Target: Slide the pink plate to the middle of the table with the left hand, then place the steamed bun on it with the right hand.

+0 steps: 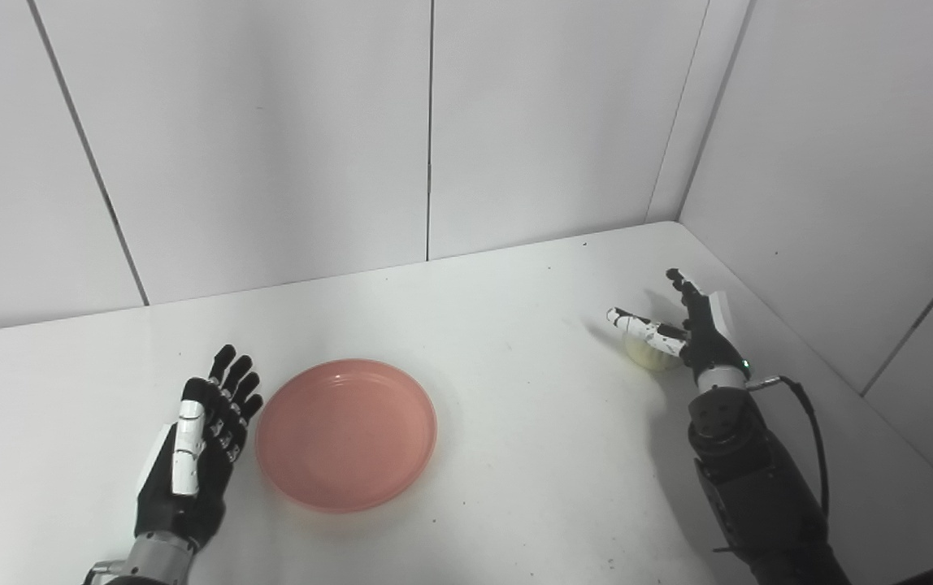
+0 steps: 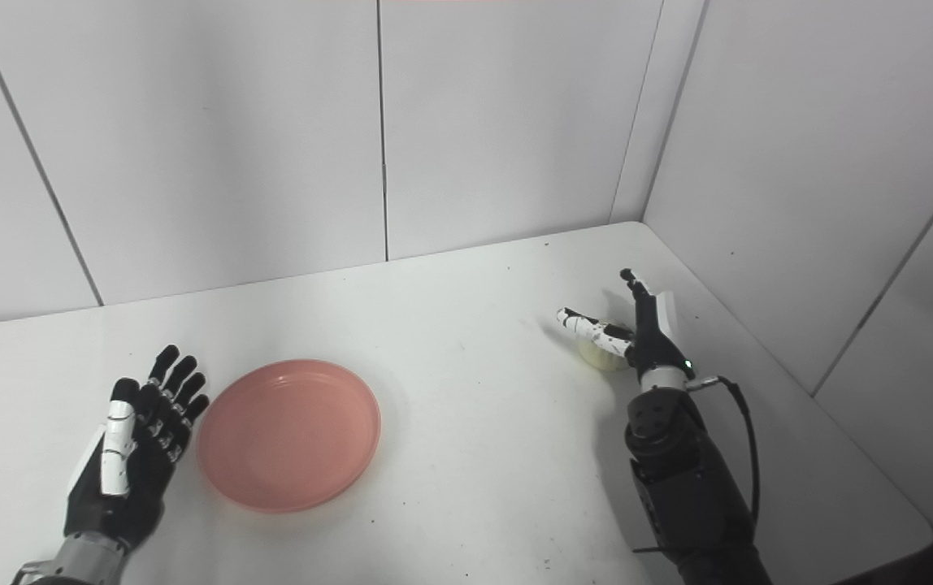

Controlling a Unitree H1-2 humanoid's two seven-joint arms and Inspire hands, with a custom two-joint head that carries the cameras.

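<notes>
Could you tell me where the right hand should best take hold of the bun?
Probably around the bun's rounded sides, coming from above. It is a small low dome on the table, so only its sides offer purchase. The right hand is already over it, fingers spread.

Pink plate [image 1: 345,435]; pale yellow bun [image 1: 650,354]; white table [image 1: 515,325]; black-and-white left robot hand [image 1: 198,443].

Two head cameras side by side, looking down at the table [image 1: 515,341], sharing nearly the whole scene
</notes>
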